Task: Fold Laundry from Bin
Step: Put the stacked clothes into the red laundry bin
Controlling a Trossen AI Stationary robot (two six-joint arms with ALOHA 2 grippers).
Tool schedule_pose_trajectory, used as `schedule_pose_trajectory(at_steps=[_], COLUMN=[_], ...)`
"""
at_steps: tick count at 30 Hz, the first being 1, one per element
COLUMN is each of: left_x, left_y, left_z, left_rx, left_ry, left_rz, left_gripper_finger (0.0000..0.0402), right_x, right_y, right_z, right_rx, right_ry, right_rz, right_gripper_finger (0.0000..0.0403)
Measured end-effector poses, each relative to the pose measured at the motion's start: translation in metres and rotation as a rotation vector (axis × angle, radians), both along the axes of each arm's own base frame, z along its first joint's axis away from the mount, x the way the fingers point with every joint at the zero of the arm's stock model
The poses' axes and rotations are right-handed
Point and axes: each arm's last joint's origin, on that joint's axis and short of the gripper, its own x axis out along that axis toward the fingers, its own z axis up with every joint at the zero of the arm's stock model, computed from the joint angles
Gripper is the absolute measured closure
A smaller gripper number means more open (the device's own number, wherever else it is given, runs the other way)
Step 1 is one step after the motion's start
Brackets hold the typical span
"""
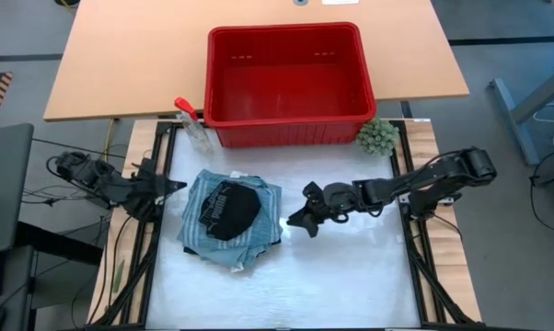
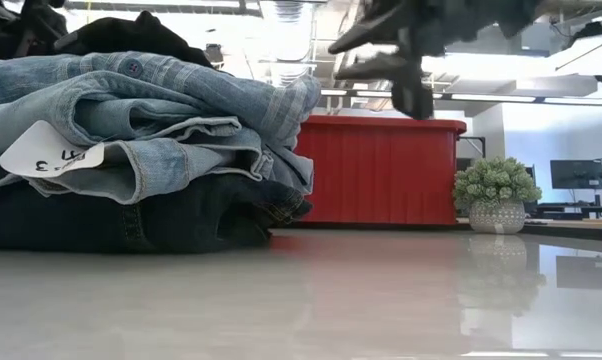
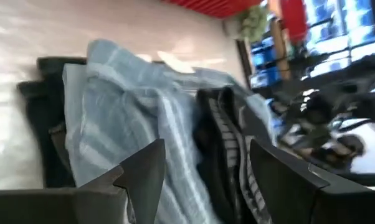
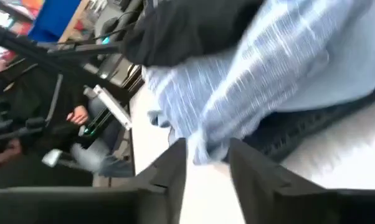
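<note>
White shiny table (image 1: 351,276) up front, wood-topped desk behind it, office clutter past that. Going near to far:

Nearest the camera edge is just bare table. A bit further in, left of centre, sits the laundry (image 1: 231,219) in one squared-off stack: dark navy piece (image 2: 111,220) on the bottom, light blue jeans (image 2: 161,110) on that, the striped shirt (image 3: 144,124) poking out at the edges, and a small black piece (image 1: 229,210) on top. My read: denim is the heavy, stiffish layer that holds a crease, and its thick hems and waistband are the spots worth pinching. The shirt and the black bit look thin and floppy, so they'd slide off if the stack got tugged from one side. Nothing breakable here, just slumpy.

Left claw (image 1: 174,186) is right at the stack's left edge, fingers spread, holding nothing. Right claw (image 1: 300,219) hovers just off the right edge, above the table; its fingers look parted with a narrow gap and no cloth between them.

Further back, the red bin (image 1: 286,78) stands behind the stack and looks empty. A spray bottle (image 1: 192,124) stands at its left front corner, a little fuzzy green plant (image 1: 376,136) at the right.
</note>
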Motion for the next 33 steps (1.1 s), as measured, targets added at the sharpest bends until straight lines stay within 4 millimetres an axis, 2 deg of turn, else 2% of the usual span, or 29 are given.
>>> schedule_pose_trajectory(at_steps=[4,7,9,12,16,22,27,29,33], left_x=[-0.001,0.006,0.013,0.018,0.022,0.027,0.059,0.068,0.065], left_y=[0.002,-0.001,-0.004,-0.006,-0.006,-0.002,-0.004,0.000,0.017], left_z=[-0.007,-0.015,-0.019,-0.025,-0.029,-0.024,-0.024,-0.023,-0.015], left_rx=[-0.004,-0.007,-0.002,-0.004,0.024,0.153,0.216,0.254,0.332], left_ry=[-0.015,-0.021,-0.028,-0.032,-0.007,0.002,-0.081,-0.080,-0.032], left_rz=[0.081,0.102,0.106,0.142,0.179,0.216,0.072,0.035,0.049], left_gripper_finger=[0.0172,0.0164,0.0162,0.0161,0.0161,0.0161,0.0161,0.0161,0.0161], right_x=[-0.013,-0.019,-0.020,-0.019,-0.019,-0.016,-0.005,0.001,0.015], right_y=[-0.011,-0.019,-0.019,-0.011,0.005,0.027,0.044,0.051,0.065], right_z=[-0.012,-0.028,-0.040,-0.048,-0.059,-0.070,-0.083,-0.090,-0.098], right_rx=[0.050,0.113,0.138,0.179,0.212,0.298,0.398,0.401,0.423], right_ry=[-0.027,-0.016,-0.002,-0.017,0.029,0.033,-0.009,0.005,0.017], right_rz=[-0.003,-0.056,-0.039,0.017,0.041,-0.073,-0.170,-0.198,-0.218], right_gripper_finger=[0.0170,0.0109,0.0078,0.0046,0.0031,0.0031,0.0031,0.0031,0.0031])
